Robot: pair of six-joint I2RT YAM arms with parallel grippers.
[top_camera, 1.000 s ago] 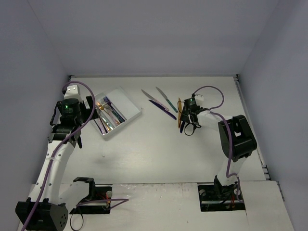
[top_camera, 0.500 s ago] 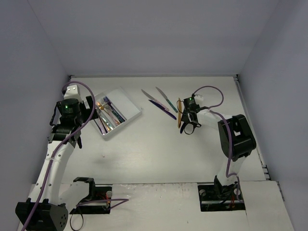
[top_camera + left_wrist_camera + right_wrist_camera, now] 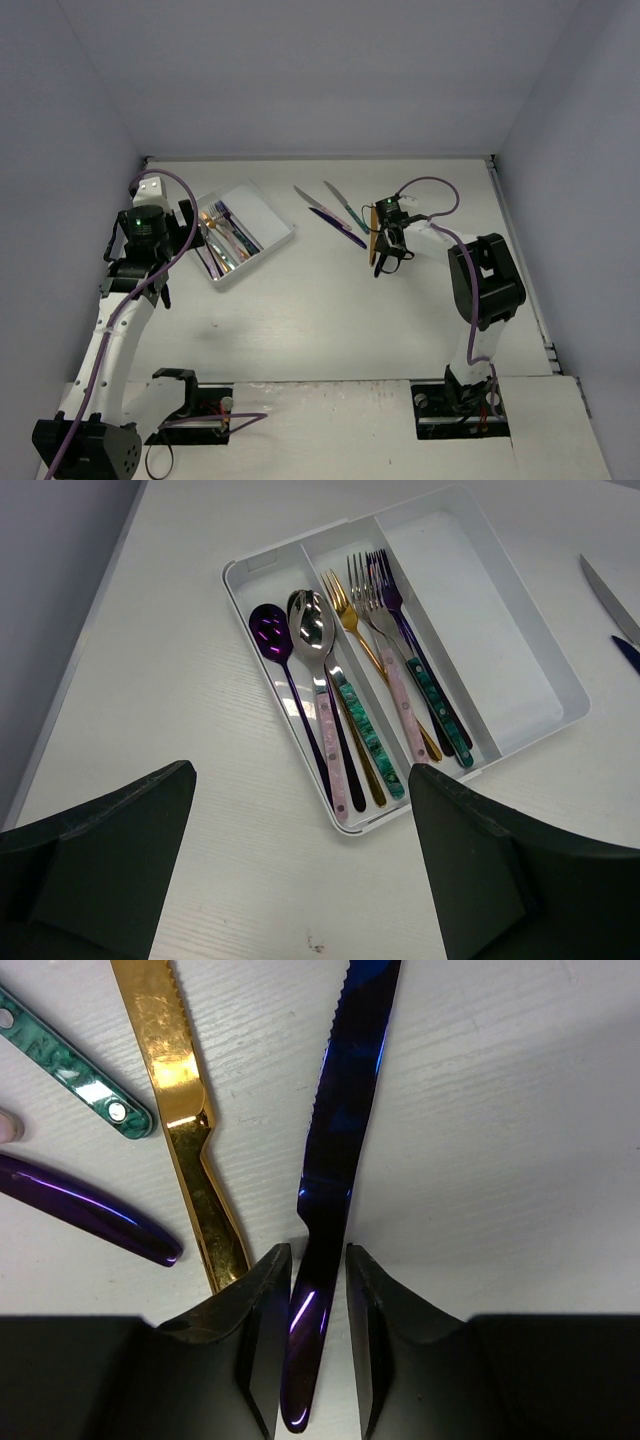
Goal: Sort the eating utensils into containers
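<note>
Here, white table (image 3: 300, 320), lilac walls (image 3: 300, 80); left hand (image 3: 300, 780) wide (right hand (image 3: 318, 1260) narrow astride blue knife (image 3: 350, 1090), grip unclear)

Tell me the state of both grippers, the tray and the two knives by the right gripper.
tray: spoons and forks in two compartments, third empty.
left gripper: open, holding nothing.
dark blue knife: flat on the table, handle between the fingers, not yet gripped.
right gripper: closing around the dark blue knife.
gold knife: loose on the table beside it.

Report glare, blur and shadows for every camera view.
Top external: soft even light, faint shadows. Left wrist: tray sharp, glints on the spoon bowls, near fingers dark and soft. Right wrist: blue knife sharp, bright glare on the gold knife.
</note>
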